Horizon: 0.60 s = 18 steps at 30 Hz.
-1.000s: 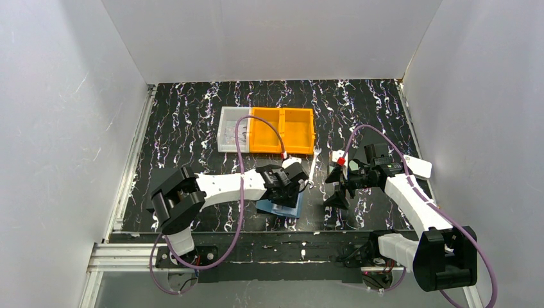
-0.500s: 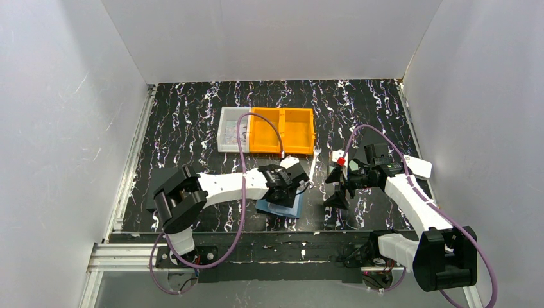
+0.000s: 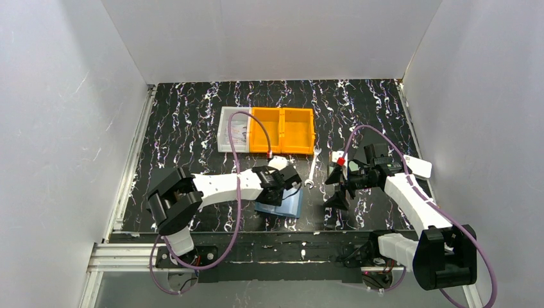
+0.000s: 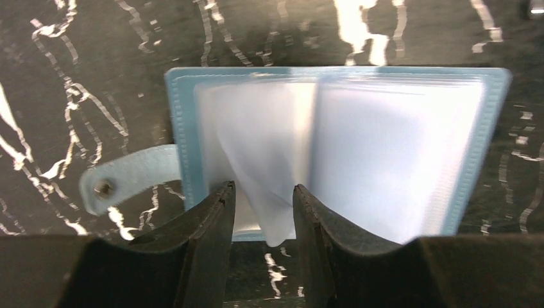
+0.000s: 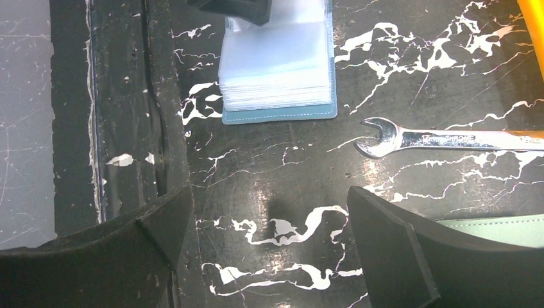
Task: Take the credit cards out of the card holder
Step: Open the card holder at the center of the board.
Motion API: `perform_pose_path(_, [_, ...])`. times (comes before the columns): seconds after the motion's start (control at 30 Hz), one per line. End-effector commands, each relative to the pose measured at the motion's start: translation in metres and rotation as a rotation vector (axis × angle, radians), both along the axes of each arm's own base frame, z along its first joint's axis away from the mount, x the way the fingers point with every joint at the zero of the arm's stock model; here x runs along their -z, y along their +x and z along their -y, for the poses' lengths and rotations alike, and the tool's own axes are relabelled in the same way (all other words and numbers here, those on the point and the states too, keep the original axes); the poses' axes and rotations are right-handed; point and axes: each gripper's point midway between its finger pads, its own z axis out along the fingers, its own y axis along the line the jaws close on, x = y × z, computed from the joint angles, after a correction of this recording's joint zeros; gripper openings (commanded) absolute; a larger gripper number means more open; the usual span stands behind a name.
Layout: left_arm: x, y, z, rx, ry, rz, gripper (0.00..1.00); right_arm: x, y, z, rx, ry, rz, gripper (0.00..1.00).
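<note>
The blue card holder (image 3: 287,205) lies open on the table near the front edge. In the left wrist view its light blue rim (image 4: 494,128) frames pale clear pockets, and its snap tab (image 4: 128,183) points left. A thin pale leaf (image 4: 272,192) stands up from the left half between my fingers; I cannot tell whether it is a credit card or a sleeve. My left gripper (image 4: 263,187) is open around that leaf without pinching it, and sits over the holder (image 3: 287,183). My right gripper (image 3: 335,186) is open and empty, right of the holder (image 5: 279,64).
A steel wrench (image 3: 312,170) lies between the two grippers and also shows in the right wrist view (image 5: 449,138). A pale green pouch (image 3: 420,168) lies at the right. Two orange bins (image 3: 282,130) and a clear bin (image 3: 232,128) stand behind.
My left gripper has shifted left over the holder. The holder has not visibly moved. The right arm has not moved.
</note>
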Motion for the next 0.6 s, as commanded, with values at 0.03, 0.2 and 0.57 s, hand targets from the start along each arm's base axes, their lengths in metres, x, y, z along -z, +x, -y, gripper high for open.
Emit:
perform_pose_path(0.03, [-0.008,0.003,-0.039,-0.084,0.038,0.024,0.37,-0.016,0.005,-0.004,-0.021,0.035,0.039,1.00])
perform_pose_path(0.2, [-0.008,0.000,-0.040,-0.117,-0.090,-0.014,0.38,-0.015,0.001,-0.007,-0.048,0.023,0.033,1.00])
perform_pose_path(0.57, [-0.040,-0.011,-0.034,-0.044,-0.364,0.046,0.36,-0.015,0.021,-0.063,-0.100,-0.252,0.214,0.55])
